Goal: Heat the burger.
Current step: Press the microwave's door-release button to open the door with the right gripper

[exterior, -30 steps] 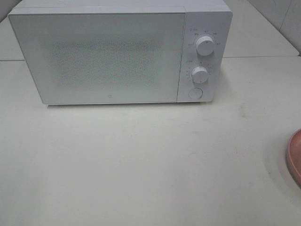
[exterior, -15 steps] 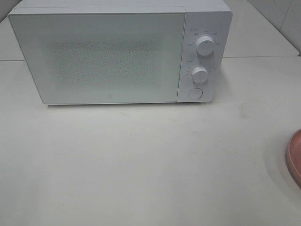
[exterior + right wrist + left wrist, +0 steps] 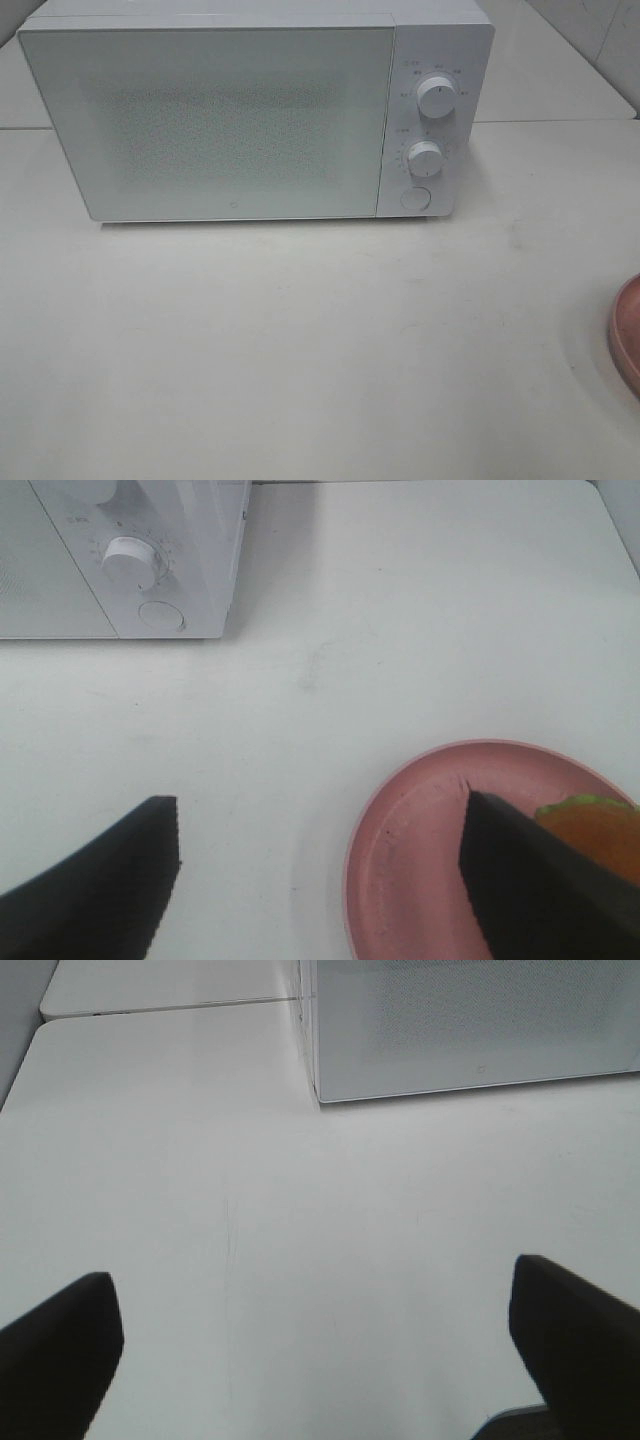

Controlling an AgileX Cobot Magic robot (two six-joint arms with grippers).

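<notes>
While the golden-brown bunned burger [image 3: 590, 835] with green lettuce sits on the round pink plate [image 3: 420, 830], off the dial side of the white boxy microwave [image 3: 210, 120], the right claw [image 3: 315, 820] hangs wide and empty near it, the left claw [image 3: 310, 1280] likewise before the microwave's door. That door looks shut: open it first.

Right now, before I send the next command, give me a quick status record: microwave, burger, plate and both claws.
microwave: on table, door shut
round button: lower right of microwave front, nothing touching it
burger: on plate, only partly visible
plate: pink, on table, right of microwave
left claw: open, empty, over bare table
right claw: open, empty, near plate
</notes>
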